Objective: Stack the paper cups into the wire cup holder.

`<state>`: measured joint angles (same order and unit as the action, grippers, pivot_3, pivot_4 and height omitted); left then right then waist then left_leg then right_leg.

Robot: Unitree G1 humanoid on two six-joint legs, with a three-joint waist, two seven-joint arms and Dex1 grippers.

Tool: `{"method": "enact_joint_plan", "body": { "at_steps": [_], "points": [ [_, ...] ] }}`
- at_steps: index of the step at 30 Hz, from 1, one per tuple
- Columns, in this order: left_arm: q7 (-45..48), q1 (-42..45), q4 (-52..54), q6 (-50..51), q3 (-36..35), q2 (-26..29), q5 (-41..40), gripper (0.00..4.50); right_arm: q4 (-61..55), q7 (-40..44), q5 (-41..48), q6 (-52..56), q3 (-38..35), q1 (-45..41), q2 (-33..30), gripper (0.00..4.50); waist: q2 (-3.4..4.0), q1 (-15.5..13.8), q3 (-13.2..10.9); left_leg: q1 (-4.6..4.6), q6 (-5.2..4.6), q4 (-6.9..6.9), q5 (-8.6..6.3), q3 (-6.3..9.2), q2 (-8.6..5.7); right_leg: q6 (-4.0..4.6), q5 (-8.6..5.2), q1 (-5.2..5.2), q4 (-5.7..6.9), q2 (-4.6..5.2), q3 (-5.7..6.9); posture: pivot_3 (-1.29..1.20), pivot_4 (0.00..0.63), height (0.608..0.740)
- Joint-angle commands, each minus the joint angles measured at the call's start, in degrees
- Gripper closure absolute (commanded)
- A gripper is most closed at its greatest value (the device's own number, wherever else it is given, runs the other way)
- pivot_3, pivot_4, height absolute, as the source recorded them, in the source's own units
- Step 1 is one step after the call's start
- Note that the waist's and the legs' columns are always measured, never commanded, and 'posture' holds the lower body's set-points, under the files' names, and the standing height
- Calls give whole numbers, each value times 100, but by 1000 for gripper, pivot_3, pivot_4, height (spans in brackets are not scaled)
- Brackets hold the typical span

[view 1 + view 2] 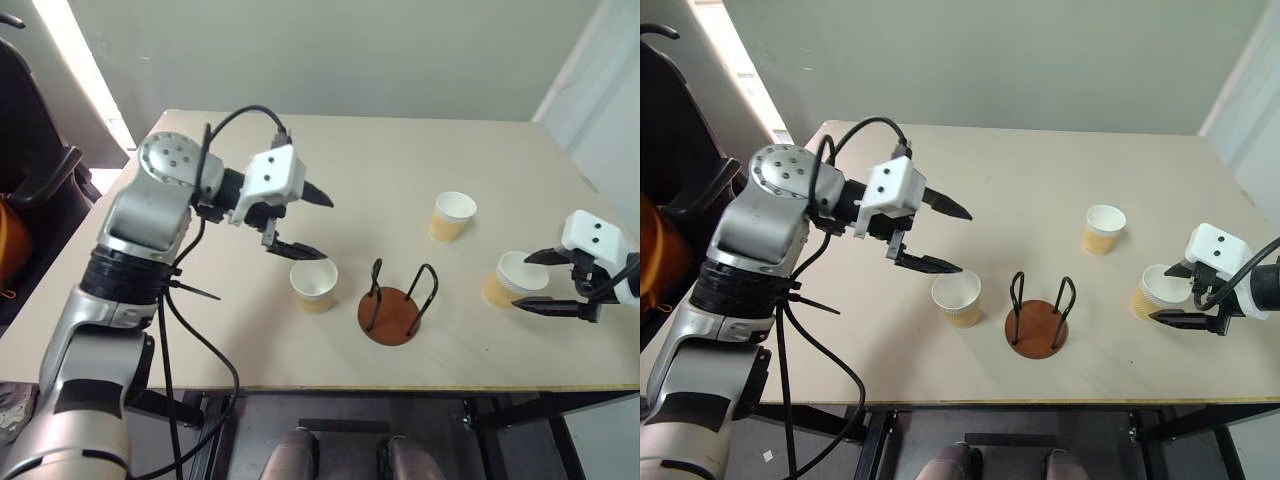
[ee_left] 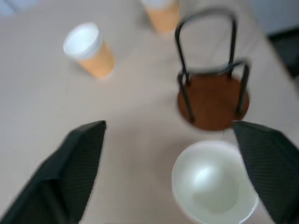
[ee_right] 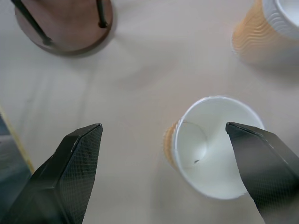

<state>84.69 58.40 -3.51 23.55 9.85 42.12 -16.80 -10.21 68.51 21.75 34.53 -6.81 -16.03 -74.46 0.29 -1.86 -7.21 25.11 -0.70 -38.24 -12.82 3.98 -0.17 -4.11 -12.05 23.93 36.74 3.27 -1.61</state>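
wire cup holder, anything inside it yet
Nothing: the wire cup holder shows a bare brown base between its black loops. All three paper cups stand on the table outside it. Nothing there is covered.

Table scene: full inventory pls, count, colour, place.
paper cups: 3, tan outside, white inside, all upright on the table; one just left of the wire cup holder, one behind and right of it, one near the right edge.
wire cup holder: 1, reddish-brown disc with black wire loops, front centre, holding no cup.
table: 1, light beige.
left hand: 1, black fingers, open, above the left cup.
right hand: 1, black fingers, open, above the right cup.
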Motion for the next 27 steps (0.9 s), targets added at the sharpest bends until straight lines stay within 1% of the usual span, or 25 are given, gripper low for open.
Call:
{"method": "enact_joint_plan", "body": {
  "at_steps": [1,3,5,8,12,14,16,24,25,26,27],
  "points": [
    [119,50,706,854,-730,110,-1162,19,189,28,-275,-170,219,-258,-6,96,0,15,0,-1,0,0,0,0,0,0,0,0,0,0,0,0,150,740],
    [30,-21,988,1262,-909,134,-1578,19,299,66,-413,-229,414,-351,26,96,0,22,0,-5,3,0,-2,0,1,1,0,-1,4,0,0,0,150,740],
    [42,-255,1332,1382,-940,239,-1776,19,378,86,-549,-260,577,-379,44,96,6,30,3,-10,4,2,-2,0,1,2,-1,-1,8,0,0,0,150,740],
    [-153,-513,1610,1445,-909,334,-1827,19,519,75,-773,-381,787,-373,103,96,9,30,4,-18,5,5,-2,0,2,5,-3,-3,12,0,0,0,150,740],
    [-416,-628,1736,1551,-968,361,-1903,19,747,-67,-1114,-480,1088,-617,400,96,8,43,3,-18,5,1,-2,1,5,12,4,-3,14,0,1,0,150,740],
    [-499,-647,1770,1594,-996,403,-1952,0,811,-74,-1199,-503,1150,-722,502,474,9,46,3,-20,5,1,-2,1,5,17,13,-4,13,0,1,0,150,740],
    [-564,-667,1765,1620,-1006,470,-1960,0,804,-37,-1178,-496,1131,-799,572,1010,10,47,2,-20,4,2,-2,1,5,18,15,-4,13,0,1,0,150,740],
    [-735,-752,1662,1460,-852,662,-1791,0,694,248,-1279,-532,1167,-1025,524,3957,12,49,1,-19,6,4,-1,2,5,33,9,-3,10,0,1,0,150,740],
    [-742,-759,1646,1441,-837,662,-1774,0,689,280,-1277,-537,1154,-1083,533,4255,12,52,1,-19,7,4,-2,2,5,33,9,-3,9,0,1,0,150,740],
    [-757,-768,1624,1416,-817,660,-1732,0,623,417,-1196,-552,1102,-1124,489,4453,13,54,1,-19,8,4,-2,2,5,33,9,-2,9,0,1,0,150,740],
    [-768,-773,1610,1400,-804,659,-1704,0,576,519,-1139,-560,1067,-1149,456,4453,13,54,1,-20,8,6,-1,2,5,33,9,-2,10,-1,1,0,150,740]
  ]
}}
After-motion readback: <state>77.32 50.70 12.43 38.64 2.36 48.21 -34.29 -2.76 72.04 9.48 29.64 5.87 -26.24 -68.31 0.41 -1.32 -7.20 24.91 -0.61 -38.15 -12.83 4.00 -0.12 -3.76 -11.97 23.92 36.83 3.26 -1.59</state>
